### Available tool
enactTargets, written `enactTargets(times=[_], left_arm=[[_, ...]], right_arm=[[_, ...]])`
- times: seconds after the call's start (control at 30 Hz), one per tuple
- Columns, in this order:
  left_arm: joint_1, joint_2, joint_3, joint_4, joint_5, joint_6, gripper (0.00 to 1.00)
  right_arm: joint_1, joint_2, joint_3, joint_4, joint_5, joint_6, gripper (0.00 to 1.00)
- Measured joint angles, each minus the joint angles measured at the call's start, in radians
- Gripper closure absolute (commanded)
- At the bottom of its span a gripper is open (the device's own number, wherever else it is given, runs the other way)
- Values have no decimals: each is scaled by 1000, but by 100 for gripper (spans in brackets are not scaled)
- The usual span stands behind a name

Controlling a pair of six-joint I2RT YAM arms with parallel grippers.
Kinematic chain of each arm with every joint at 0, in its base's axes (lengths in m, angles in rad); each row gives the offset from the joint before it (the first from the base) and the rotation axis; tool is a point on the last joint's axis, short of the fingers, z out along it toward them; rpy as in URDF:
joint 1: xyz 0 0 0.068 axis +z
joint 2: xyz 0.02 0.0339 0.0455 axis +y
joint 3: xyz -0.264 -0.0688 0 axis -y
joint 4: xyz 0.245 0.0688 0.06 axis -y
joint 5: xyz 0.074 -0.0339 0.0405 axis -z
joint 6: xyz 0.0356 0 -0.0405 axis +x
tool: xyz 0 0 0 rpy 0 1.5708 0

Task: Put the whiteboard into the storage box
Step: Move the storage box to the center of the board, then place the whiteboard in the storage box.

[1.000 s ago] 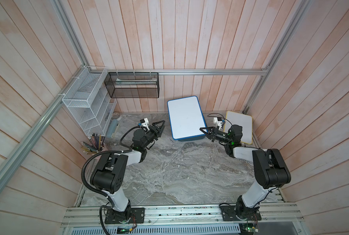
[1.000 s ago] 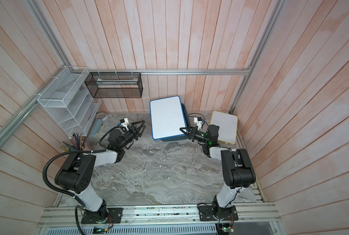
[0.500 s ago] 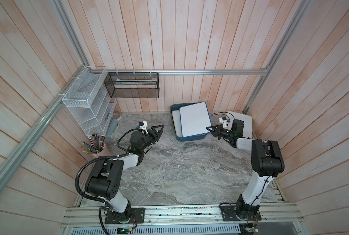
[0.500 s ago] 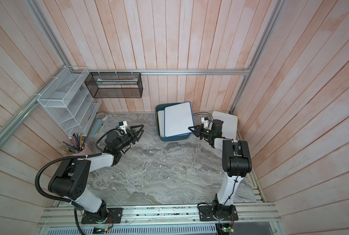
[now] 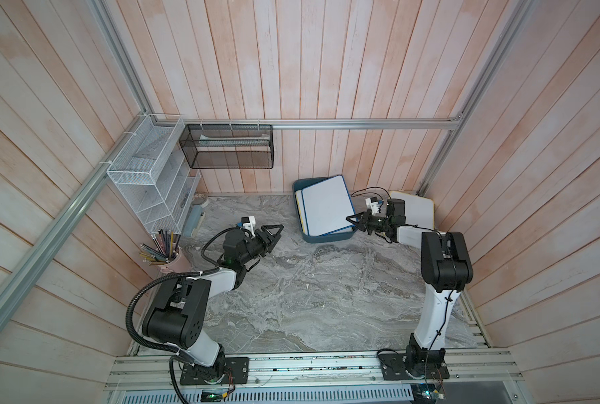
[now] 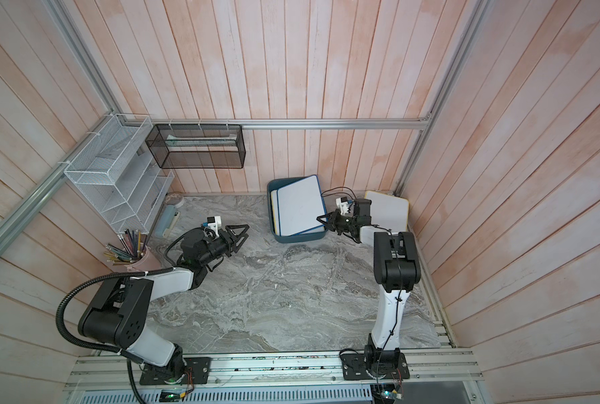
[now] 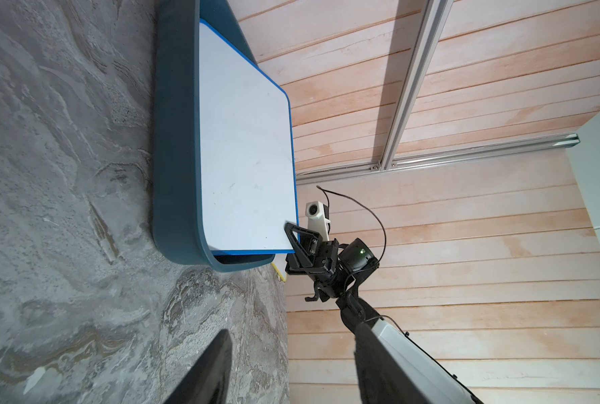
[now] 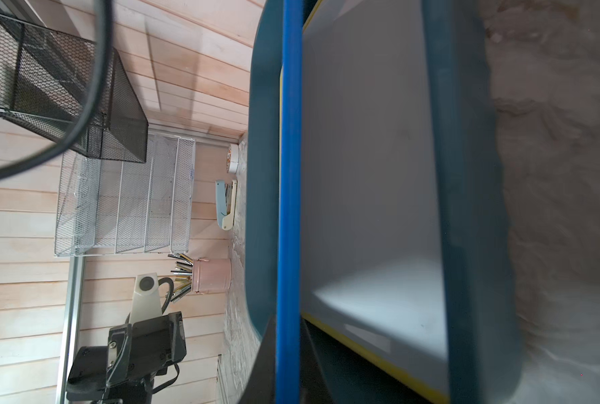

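1. My left gripper [image 5: 277,233] hangs open and empty, too far off to steady anything.
2. The whiteboard [image 5: 326,206] sits tilted in the storage box [image 5: 326,238], one edge riding the rim.
3. My right gripper [image 5: 351,221] pinches that edge; letting go here could leave it propped.

The storage box [image 5: 326,238] is dark teal-blue, the whiteboard [image 5: 328,206] plain white with a bright blue rim, and the second board [image 8: 368,210] greyish white edged in yellow. The table [image 5: 326,297] is grey with pale marble veining, against walls [image 5: 291,70] of pinkish wood planks. Nearby I see a black mesh basket [image 5: 230,150], a white wire rack [image 5: 151,182], a pink cup [image 5: 174,266] and a pale blue stapler [image 5: 193,220].
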Motion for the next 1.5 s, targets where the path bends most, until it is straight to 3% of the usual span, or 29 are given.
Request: enactTargets(times=[0.37, 0.87, 1.03, 1.23, 1.3, 1.5], left_arm=[[28, -24, 1, -45, 40, 30, 42], [28, -23, 1, -42, 58, 30, 42], [28, -14, 1, -43, 60, 30, 42], [28, -10, 1, -40, 68, 29, 42], [28, -10, 1, -39, 72, 29, 42], [28, 17, 3, -31, 80, 25, 42]], right_arm=[[45, 29, 53, -26, 26, -7, 100], [139, 29, 6, 85, 82, 79, 100], [148, 23, 6, 45, 98, 43, 80], [176, 0, 48, -174, 197, -111, 68], [180, -30, 56, -253, 238, -168, 57], [172, -122, 66, -411, 336, -275, 53]])
